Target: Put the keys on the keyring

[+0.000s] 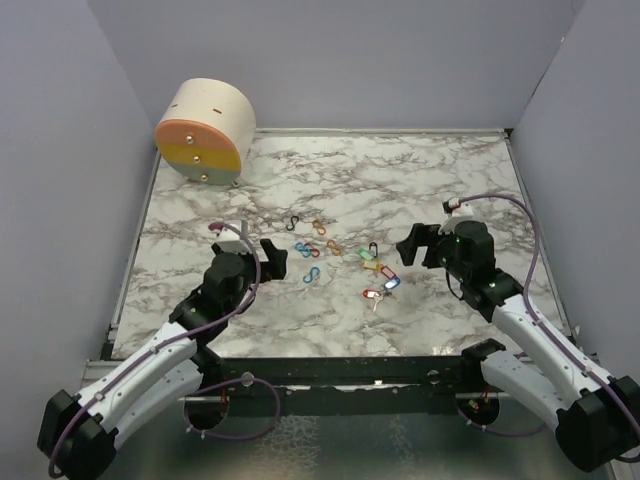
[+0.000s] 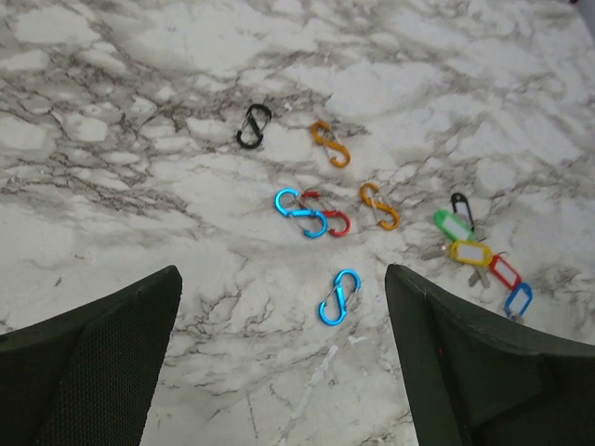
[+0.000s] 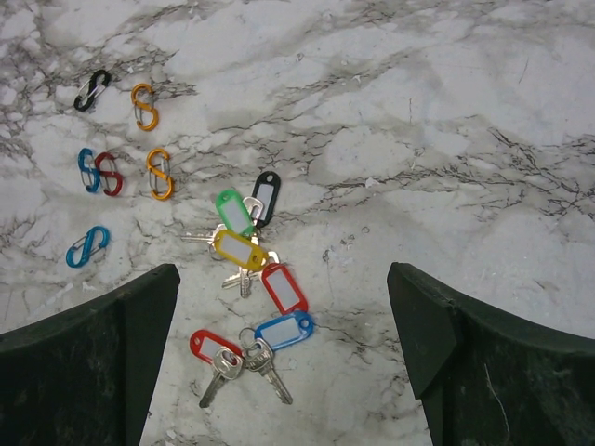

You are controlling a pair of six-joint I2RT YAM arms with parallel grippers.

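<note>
Dark left fingers fill the bottom corners of their own wrist view. They are spread wide, holding nothing, with a blue S-shaped clip on the marble surface showing in the gap. Right fingers are spread just as wide and also hold nothing.

From the right wrist, the keys lie loose on the surface in the gap between those fingers, a little left of centre. Their plastic tags are green, black, yellow, red and blue, and two silver blades point down toward the bottom edge. From the left wrist, the same cluster sits at the right edge of the frame, just above the right-hand finger and well off to the side of the gap. Seen from above, the keys lie between the two arms, closer to the right fingers.

S-shaped clips in blue, red, orange and black are scattered to the left of the keys, separate from them.

In the upper left of the overhead view a cream drum lies on its side. Its round face is banded orange, yellow and grey. I cannot tell what is inside it.

Paper windows on the tags are too small to read.
</note>
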